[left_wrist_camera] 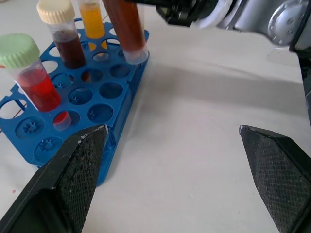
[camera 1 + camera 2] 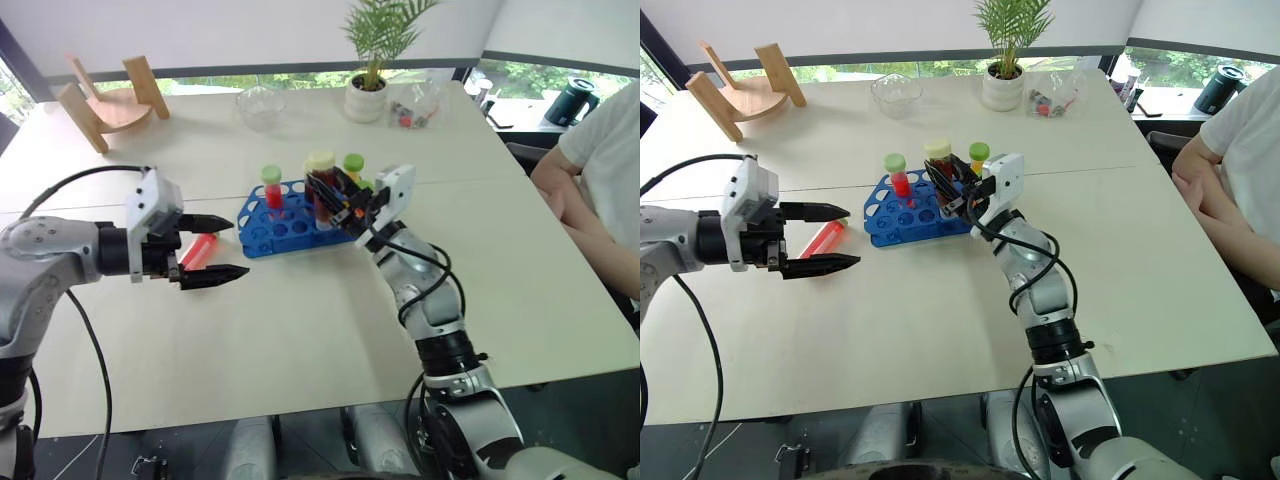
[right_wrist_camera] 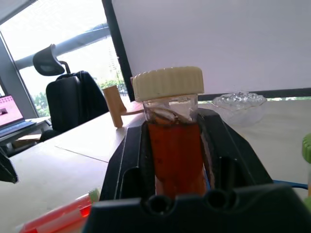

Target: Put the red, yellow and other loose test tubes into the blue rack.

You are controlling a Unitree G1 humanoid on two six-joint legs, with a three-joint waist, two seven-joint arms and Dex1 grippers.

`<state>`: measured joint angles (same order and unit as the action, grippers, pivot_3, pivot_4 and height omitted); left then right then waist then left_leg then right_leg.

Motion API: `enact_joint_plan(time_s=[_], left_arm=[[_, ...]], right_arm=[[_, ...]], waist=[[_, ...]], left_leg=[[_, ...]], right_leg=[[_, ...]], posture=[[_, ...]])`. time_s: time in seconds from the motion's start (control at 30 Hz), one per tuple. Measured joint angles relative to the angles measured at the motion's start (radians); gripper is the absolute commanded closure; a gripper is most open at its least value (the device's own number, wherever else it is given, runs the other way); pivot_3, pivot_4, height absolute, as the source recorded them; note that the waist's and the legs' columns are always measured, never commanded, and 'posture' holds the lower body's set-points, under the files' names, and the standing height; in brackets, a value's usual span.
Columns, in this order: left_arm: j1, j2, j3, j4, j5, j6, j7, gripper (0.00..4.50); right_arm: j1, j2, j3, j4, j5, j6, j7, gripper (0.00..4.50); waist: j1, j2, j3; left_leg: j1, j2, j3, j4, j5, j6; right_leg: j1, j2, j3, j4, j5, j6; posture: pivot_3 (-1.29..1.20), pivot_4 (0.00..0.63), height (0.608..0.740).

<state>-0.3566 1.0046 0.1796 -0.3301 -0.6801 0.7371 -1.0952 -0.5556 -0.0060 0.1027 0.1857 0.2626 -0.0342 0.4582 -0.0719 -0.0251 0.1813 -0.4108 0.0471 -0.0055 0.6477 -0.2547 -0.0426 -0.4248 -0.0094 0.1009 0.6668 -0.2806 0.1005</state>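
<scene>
Right gripper [image 2: 335, 195]: closed on a dark red-brown tube [image 3: 176, 155] with a cream cap, held upright between the 2 black fingers, its lower end over the right part of the blue rack [image 2: 262, 233].
Left gripper [image 2: 222, 248]: jaws spread wide, holding nothing, hovering above the table [image 2: 300, 320] just left of the rack, fingers pointing right toward it.
Blue rack: on the table's middle, long side running left to right, between the 2 grippers.
Tubes in the rack: 1 bright red tube [image 2: 272, 187] with a green cap stands at the left; 1 yellow-orange tube [image 2: 353, 167] with a green cap stands at the far right; the left wrist view also shows a second dark tube [image 1: 64, 40] with a cream cap standing in the rack.
Loose tube: 1 red tube [image 2: 197, 251] lies flat on the table left of the rack, seen between the left gripper's fingers.
Far side of table: glass bowl [image 2: 260, 107], potted plant [image 2: 368, 95], clear bag [image 2: 415, 108], wooden stand [image 2: 110, 100] at far left.
Right edge: a person's folded arms [image 2: 580, 205] rest on the table, well apart from the rack.
In the way: the tubes already standing crowd the held tube on its far and left sides.
</scene>
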Motion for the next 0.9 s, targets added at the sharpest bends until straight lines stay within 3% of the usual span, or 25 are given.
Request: enact_joint_plan(time_s=[0.37, 0.9], left_arm=[[0.002, 0.02, 0.032, -0.03, -0.023, 0.024, 0.015, 0.0], [-0.009, 0.022, 0.029, -0.032, -0.026, 0.023, 0.017, 0.0]], right_arm=[[-0.08, 0.066, -0.034, 0.287, -0.055, -0.235, -0.02, 3.63], [-0.088, 0.065, -0.052, 0.345, -0.076, -0.309, -0.021, 3.63]], waist=[[0.001, 0.0, 0.0], [0.0, 0.0, 0.0]], left_leg=[[0.0, 0.0, 0.0, 0.0, 0.0, -0.001], [0.0, 0.0, 0.0, 0.0, 0.001, -0.001]], right_leg=[[0.0, 0.0, 0.0, 0.0, 0.0, 0.0], [0.0, 0.0, 0.0, 0.001, 0.0, 0.0]], posture=[[0.0, 0.15, 0.74], [0.0, 0.15, 0.74]])
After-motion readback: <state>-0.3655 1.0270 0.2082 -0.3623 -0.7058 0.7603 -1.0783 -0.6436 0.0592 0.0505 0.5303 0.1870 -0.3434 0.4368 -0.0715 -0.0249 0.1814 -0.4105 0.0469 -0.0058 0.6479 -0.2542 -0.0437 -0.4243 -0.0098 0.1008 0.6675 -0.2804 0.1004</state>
